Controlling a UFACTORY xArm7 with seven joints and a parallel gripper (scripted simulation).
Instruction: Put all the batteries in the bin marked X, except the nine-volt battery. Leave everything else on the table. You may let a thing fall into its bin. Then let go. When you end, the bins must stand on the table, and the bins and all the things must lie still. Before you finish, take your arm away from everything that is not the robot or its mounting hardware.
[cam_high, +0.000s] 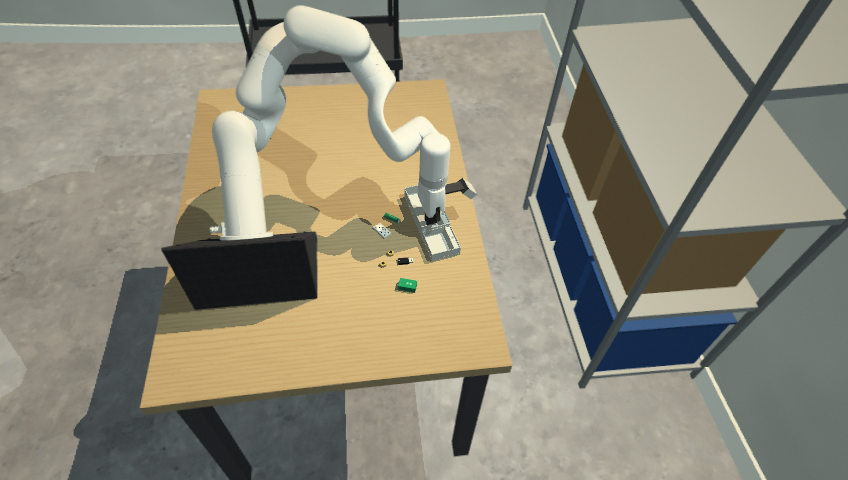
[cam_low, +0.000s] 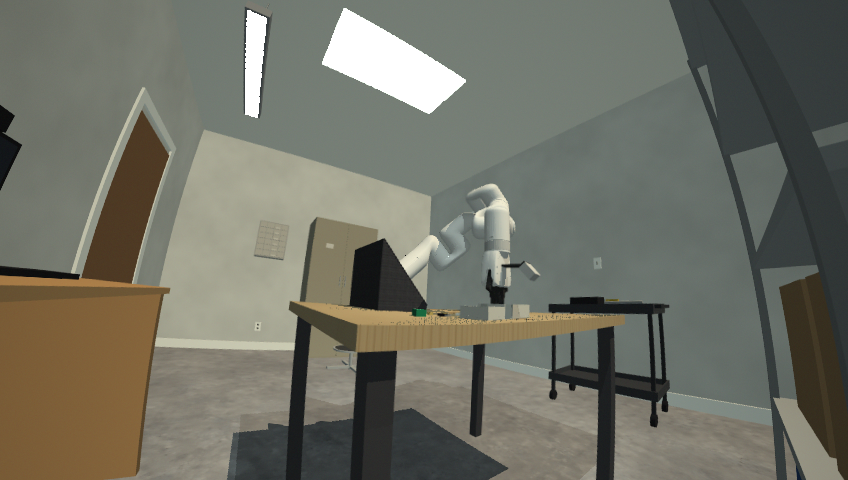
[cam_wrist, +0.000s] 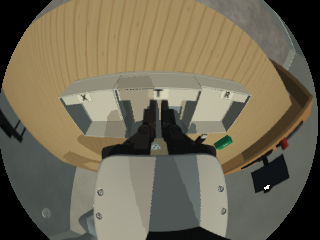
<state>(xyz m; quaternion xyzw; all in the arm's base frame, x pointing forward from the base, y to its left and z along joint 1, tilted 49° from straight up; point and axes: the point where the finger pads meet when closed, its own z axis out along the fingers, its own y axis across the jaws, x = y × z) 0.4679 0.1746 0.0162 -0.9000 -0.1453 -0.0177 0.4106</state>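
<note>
A row of three small grey bins (cam_high: 454, 249) (cam_low: 476, 311) (cam_wrist: 100, 120) stands near the table's right edge. My gripper (cam_high: 433, 221) (cam_low: 495, 299) (cam_wrist: 158, 107) hangs straight down over the middle bin, fingertips about at its rim. The fingers are nearly together and I see nothing between them. The near bin looks empty, and my arm hides the far one. The marks on the bin walls read X, T and R. A green cylinder (cam_high: 389, 217) lies left of the bins. A small black piece (cam_high: 404, 260) and a flat green block (cam_high: 407, 284) (cam_low: 419, 311) lie nearer the front.
A white spotted tile (cam_high: 381, 230) and two yellow nuts (cam_high: 389, 252) lie left of the bins. A large black wedge-shaped box (cam_high: 249, 267) (cam_low: 380, 279) stands by the arm's base. A shelf rack (cam_high: 654, 178) stands right of the table, and a black cart (cam_low: 606, 309) behind it.
</note>
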